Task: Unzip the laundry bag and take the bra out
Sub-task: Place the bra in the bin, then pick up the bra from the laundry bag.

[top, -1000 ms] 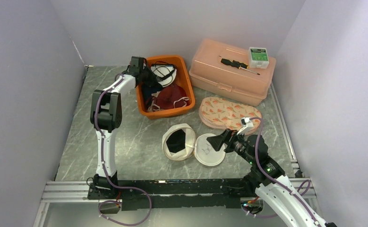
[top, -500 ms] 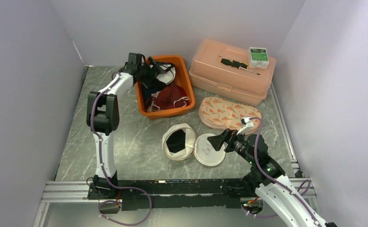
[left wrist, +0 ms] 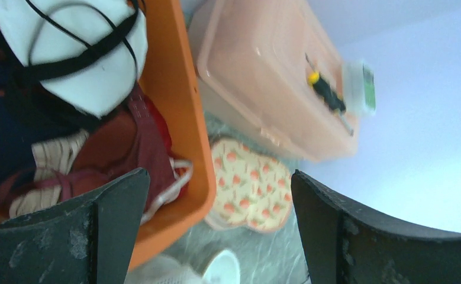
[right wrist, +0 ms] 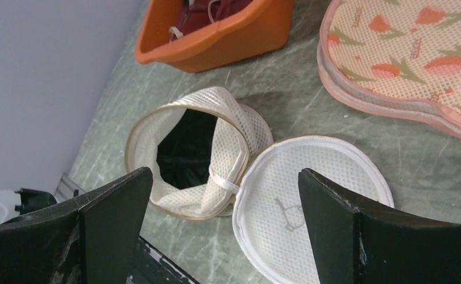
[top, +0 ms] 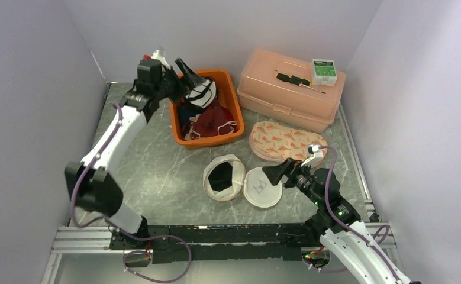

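Note:
The white mesh laundry bag lies unzipped mid-table, its round lid folded out to the right. Its inside looks black, and I cannot tell what that is. A white-cupped bra with black straps lies on top of the clothes in the orange bin. My left gripper hangs open above the bin's left side and holds nothing; in the left wrist view the bra sits above the left gripper. My right gripper stands open just right of the lid, empty, with bag and lid between its fingers.
Dark red and navy garments fill the bin under the bra. A peach lidded box at the back right carries a screwdriver and a small green-and-white box. A floral mesh pouch lies right of the bin, beyond my right gripper.
My left gripper was shut down in the bin; it has opened, risen and drawn back to the left, and the white bra now lies loose on top. My right gripper shifted slightly.

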`<state>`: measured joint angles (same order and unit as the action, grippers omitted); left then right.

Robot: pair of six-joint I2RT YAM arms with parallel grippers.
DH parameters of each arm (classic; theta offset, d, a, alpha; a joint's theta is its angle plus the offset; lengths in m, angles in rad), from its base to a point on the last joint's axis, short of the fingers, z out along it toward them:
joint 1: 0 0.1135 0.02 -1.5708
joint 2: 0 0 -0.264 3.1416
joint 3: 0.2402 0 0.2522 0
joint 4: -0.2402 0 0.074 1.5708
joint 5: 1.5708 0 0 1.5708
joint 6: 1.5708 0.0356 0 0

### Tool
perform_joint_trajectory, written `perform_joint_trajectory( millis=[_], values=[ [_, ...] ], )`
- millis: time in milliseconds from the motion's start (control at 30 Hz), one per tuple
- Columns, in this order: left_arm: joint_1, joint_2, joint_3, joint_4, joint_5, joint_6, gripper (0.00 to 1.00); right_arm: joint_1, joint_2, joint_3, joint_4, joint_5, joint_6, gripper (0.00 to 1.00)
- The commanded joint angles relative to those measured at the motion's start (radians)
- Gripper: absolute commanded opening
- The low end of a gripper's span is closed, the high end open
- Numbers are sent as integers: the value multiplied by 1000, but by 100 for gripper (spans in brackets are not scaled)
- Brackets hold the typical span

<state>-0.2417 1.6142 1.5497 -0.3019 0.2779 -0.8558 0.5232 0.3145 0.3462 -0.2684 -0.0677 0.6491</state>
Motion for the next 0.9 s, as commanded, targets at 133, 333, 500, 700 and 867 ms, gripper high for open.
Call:
perform_joint_trajectory(
  millis=[133, 333, 500, 700, 867],
  values=[
    [-461, -366, -299, -133, -340, 273, 94, 1, 69, 40, 85, -132, -24, 94],
    [-642, -496, -567, -145, -388, 254, 88, 12, 281, 0, 221, -270, -30, 85],
    [-651, -597, -775, -56, -398, 187, 89, 88, 471, 22, 298, -187, -46, 82],
    [-651, -565, -841, -43, -413, 132, 88, 137, 704, 70, 380, -118, -16, 72],
    [-653, -530, -873, -25, -425, 106, 83, 174, 783, 99, 412, -55, -9, 68]
  ],
)
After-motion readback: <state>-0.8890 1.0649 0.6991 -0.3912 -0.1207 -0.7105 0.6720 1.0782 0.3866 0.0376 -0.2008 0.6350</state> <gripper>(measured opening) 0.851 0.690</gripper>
